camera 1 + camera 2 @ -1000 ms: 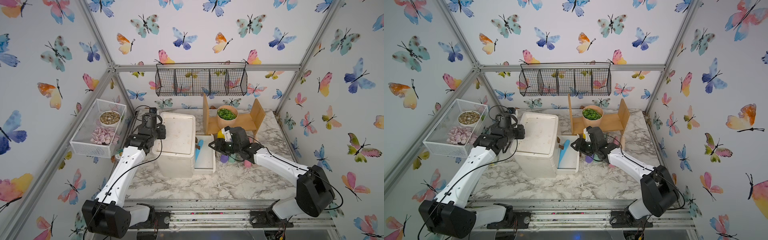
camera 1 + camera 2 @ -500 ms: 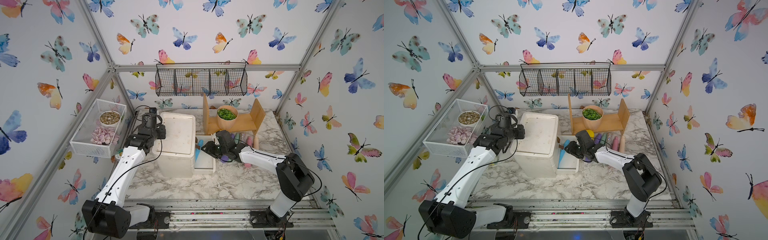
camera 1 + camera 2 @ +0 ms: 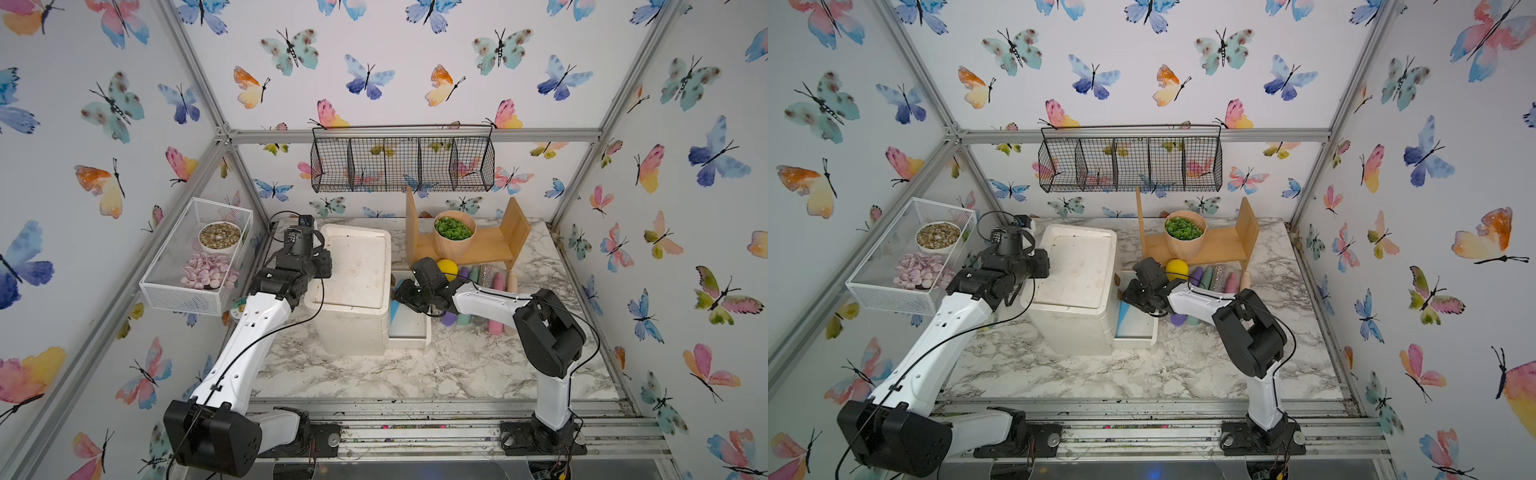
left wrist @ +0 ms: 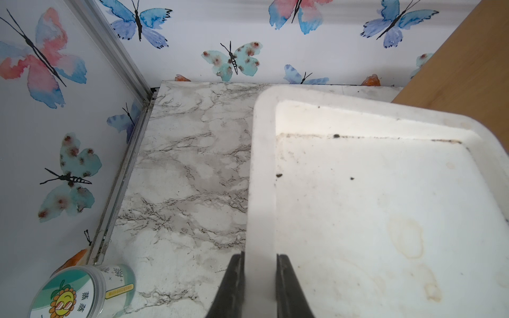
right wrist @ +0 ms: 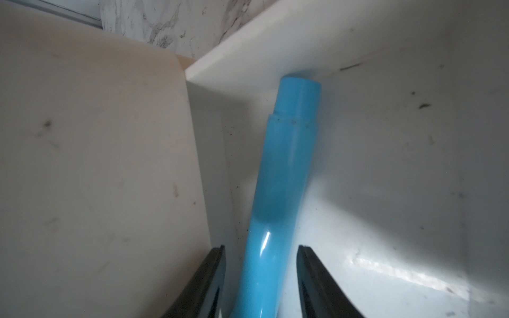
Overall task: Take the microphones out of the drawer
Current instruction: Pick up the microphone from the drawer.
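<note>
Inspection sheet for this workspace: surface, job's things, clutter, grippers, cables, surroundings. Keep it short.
Surface: marble tabletop, dark specks near the front edge.
Job's things: blue microphone lies in the open drawer of the white cabinet.
Clutter: wooden shelf holding a bowl of greens; yellow ball; coloured sticks beside the drawer; labelled tin.
Grippers: left gripper shut on the cabinet's top rim; right gripper open, fingers either side of the microphone, not touching.
Cables: black cables run along both arms.
Surroundings: butterfly walls; hanging wire basket; mesh tray with pebbles and pink pieces.
</note>
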`<action>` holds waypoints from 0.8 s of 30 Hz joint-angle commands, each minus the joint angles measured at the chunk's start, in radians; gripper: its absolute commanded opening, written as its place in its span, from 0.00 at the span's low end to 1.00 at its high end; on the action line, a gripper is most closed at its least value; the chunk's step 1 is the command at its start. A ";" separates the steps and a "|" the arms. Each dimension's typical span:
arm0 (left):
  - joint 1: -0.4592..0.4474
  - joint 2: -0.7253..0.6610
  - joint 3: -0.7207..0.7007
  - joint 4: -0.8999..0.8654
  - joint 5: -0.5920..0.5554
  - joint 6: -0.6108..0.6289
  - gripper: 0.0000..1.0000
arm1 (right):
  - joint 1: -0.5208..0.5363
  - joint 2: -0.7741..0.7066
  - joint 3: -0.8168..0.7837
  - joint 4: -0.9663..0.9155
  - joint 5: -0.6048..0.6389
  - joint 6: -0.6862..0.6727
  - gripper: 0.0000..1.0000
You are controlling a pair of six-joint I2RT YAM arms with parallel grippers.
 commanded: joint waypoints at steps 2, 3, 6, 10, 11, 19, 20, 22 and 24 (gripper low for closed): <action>-0.002 0.032 -0.043 0.021 0.034 -0.056 0.00 | 0.017 0.051 0.057 -0.051 0.054 0.006 0.49; -0.002 0.031 -0.044 0.021 0.035 -0.057 0.00 | 0.020 0.062 0.066 -0.057 0.059 0.006 0.49; -0.001 0.027 -0.049 0.025 0.031 -0.058 0.00 | 0.026 0.084 0.080 -0.067 0.077 0.009 0.49; -0.002 0.024 -0.052 0.032 0.031 -0.058 0.00 | 0.036 0.114 0.103 -0.086 0.105 0.009 0.49; -0.001 0.024 -0.052 0.032 0.030 -0.059 0.00 | 0.038 0.121 0.108 -0.086 0.108 0.009 0.49; -0.003 0.025 -0.054 0.034 0.034 -0.064 0.00 | 0.049 0.186 0.139 -0.101 0.126 0.014 0.49; -0.002 0.024 -0.055 0.034 0.034 -0.065 0.00 | 0.051 0.191 0.140 -0.100 0.124 0.015 0.49; -0.002 0.023 -0.055 0.034 0.035 -0.064 0.00 | 0.051 0.194 0.138 -0.097 0.124 0.018 0.48; -0.002 0.022 -0.057 0.032 0.034 -0.064 0.00 | 0.053 0.183 0.129 -0.091 0.128 0.023 0.47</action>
